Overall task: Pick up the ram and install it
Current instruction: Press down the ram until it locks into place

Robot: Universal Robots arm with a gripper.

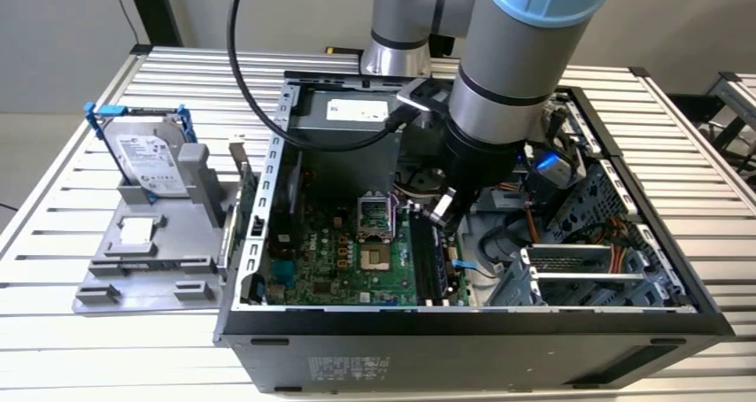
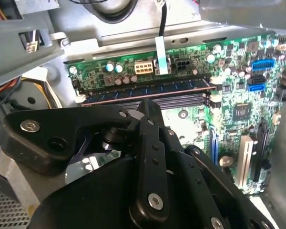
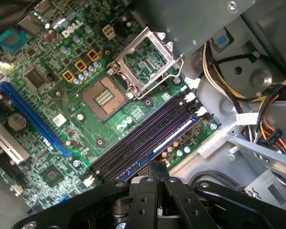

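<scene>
Gripper [image 3: 157, 168] is hanging low inside the computer case [image 1: 473, 327]. Its jaws are sitting drawn together in both wrist views, and nothing is showing between them. Its tip is sitting over the ram [image 3: 175, 137].

The ram is lying along the outermost memory slot, at the board edge. It appears to be in the slot, but I cannot tell whether it is fully seated. The other memory slots [image 3: 142, 141] are running just beside it.

Judgement: the step in hand is seating the stick. Doing it well is calling for a straight push down with the stick kept parallel to its slot. The end clips need watching until both are closing.

Count:
- one ram
- four slots, as far as I am making out
- one processor socket [image 3: 102, 98]
- farther off, outside the case, one hard drive [image 1: 151, 158] standing on a grey stand
</scene>
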